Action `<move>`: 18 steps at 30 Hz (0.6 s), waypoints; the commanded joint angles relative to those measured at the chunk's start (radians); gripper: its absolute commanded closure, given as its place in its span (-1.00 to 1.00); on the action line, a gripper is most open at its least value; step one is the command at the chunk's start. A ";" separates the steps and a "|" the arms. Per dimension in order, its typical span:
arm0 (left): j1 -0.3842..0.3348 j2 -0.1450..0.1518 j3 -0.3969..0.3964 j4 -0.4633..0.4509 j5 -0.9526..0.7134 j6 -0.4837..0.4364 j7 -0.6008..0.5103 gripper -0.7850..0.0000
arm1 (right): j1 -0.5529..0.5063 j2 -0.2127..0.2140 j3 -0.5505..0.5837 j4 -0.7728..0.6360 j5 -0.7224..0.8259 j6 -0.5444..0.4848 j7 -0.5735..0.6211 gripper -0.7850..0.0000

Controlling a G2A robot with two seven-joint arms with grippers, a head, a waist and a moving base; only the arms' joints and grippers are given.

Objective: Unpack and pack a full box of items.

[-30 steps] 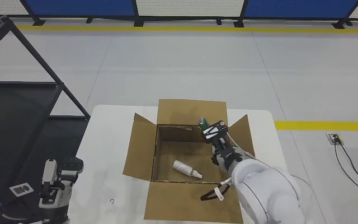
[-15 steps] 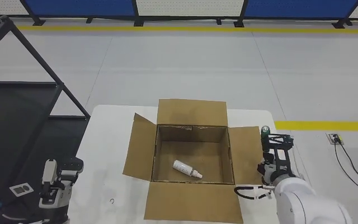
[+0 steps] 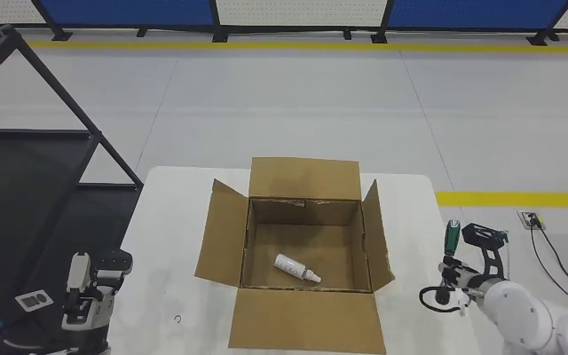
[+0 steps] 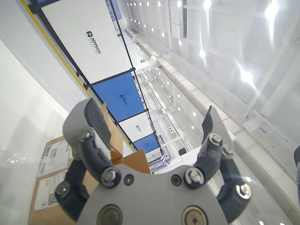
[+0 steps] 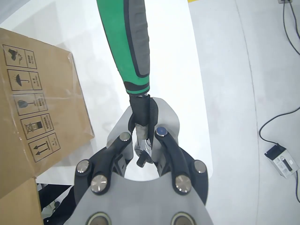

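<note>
The floor (image 3: 293, 106) is pale grey with a yellow line (image 3: 266, 44) across it. Blue and white boards (image 3: 124, 11) stand at the back. Bright round lights (image 4: 246, 76) shine on the white ceiling (image 4: 234, 31).

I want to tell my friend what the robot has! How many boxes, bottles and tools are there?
Cardboard box: 1
White bottle: 1
Green-handled tool: 1
Total: 3

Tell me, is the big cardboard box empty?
Not empty: one white bottle lies on its side on the floor of the open box. The right gripper holds the green-handled tool outside it.
</note>
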 commanded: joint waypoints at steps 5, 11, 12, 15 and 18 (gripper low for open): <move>0.000 0.000 0.000 0.000 0.000 0.000 0.000 -1.00 | 0.090 0.012 -0.025 0.213 0.028 -0.122 -0.042 1.00; 0.000 0.000 0.000 0.000 0.000 0.000 0.000 -1.00 | 0.109 0.013 -0.032 0.242 0.031 -0.120 -0.039 1.00; 0.000 0.000 0.000 0.000 0.000 0.000 0.000 -1.00 | 0.109 0.013 -0.032 0.242 0.031 -0.120 -0.039 1.00; 0.000 0.000 0.000 0.000 0.000 0.000 0.000 -1.00 | 0.109 0.013 -0.032 0.242 0.031 -0.120 -0.039 1.00; 0.000 0.000 0.000 0.000 0.000 0.000 0.000 -1.00 | 0.102 0.014 -0.056 0.249 0.009 -0.135 -0.064 1.00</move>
